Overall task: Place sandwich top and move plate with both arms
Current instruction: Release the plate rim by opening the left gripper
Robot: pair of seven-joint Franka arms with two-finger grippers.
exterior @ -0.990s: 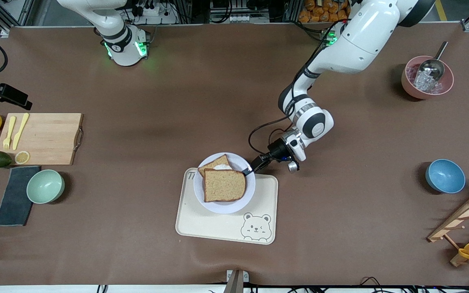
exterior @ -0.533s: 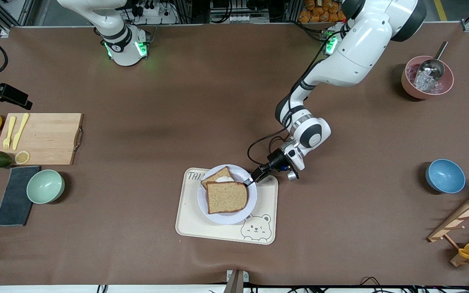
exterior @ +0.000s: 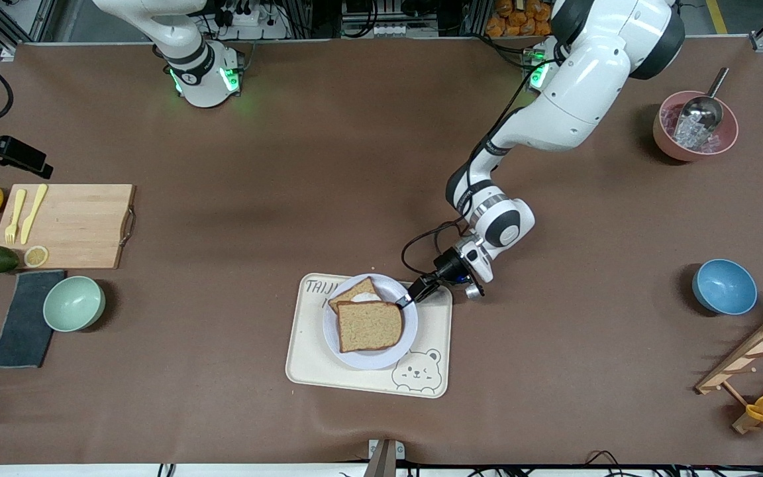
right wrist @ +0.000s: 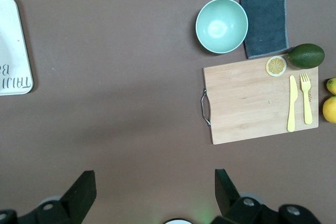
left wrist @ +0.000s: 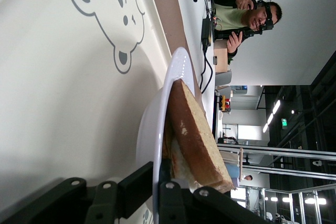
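The sandwich top lies on the pale plate, covering most of a second slice with egg. My left gripper is shut on the plate's rim at the left arm's end and holds the plate low over the cream tray. In the left wrist view the fingers pinch the thin rim, with the sandwich top on the plate and the tray close beneath. My right gripper is open and empty, waiting high over the table near its base.
A wooden cutting board with yellow cutlery, a green bowl, a dark cloth, lemons and an avocado lie toward the right arm's end. A blue bowl, a pink bowl with a scoop and a wooden rack lie toward the left arm's end.
My left gripper has carried the plate with the sandwich from the tray's edge by the robots to over the tray's middle. The right arm has not moved.
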